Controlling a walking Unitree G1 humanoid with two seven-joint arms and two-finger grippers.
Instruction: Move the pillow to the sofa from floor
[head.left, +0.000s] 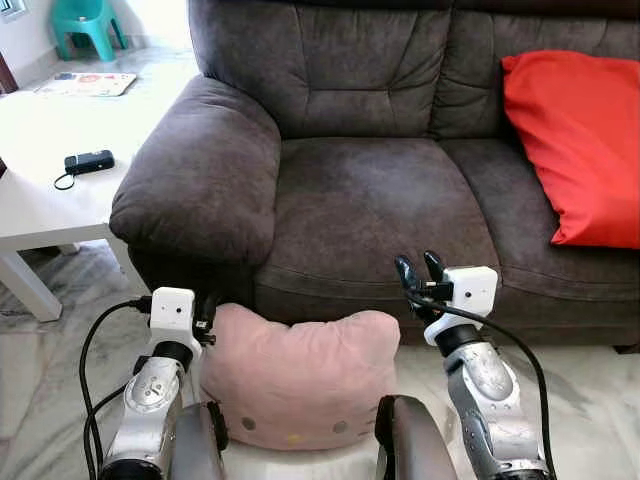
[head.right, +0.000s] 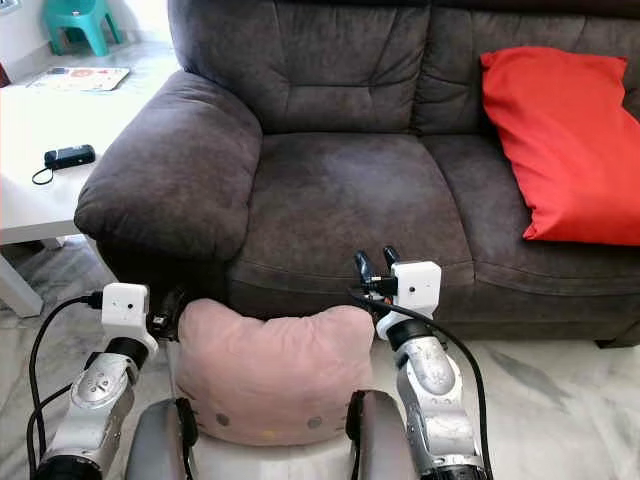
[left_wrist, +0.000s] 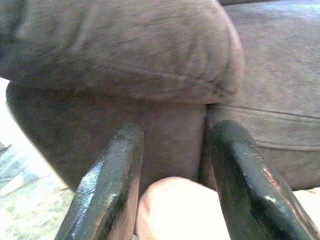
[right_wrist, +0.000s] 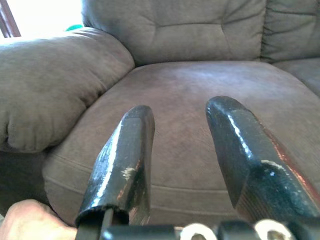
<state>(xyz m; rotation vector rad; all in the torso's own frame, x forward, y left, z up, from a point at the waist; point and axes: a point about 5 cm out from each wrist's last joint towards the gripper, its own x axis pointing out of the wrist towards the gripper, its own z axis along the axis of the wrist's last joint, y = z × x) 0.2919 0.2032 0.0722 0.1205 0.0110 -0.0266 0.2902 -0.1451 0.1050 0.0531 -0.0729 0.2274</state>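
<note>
Left end effector (left_wrist: 172, 200) straddles the pink pillow's (head.left: 300, 375) corner, fingers spread. Right end effector (head.left: 420, 268) hovers open before the sofa (head.left: 370, 200).

red cushion (head.left: 575, 140) cut off

Pillow (head.left: 300, 375): pale pink, small dots. Sofa (head.left: 370, 190): dark grey-brown. Cushion (head.left: 580, 140): red. Side table (head.left: 40, 170): white. Stool (head.left: 85, 22): teal. Floor (head.left: 590, 400): pale marble veining.

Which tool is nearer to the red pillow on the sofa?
The right. The right tool is raised before the sofa seat, well short of the red pillow; the left tool sits low at the pink pillow's far corner.
</note>
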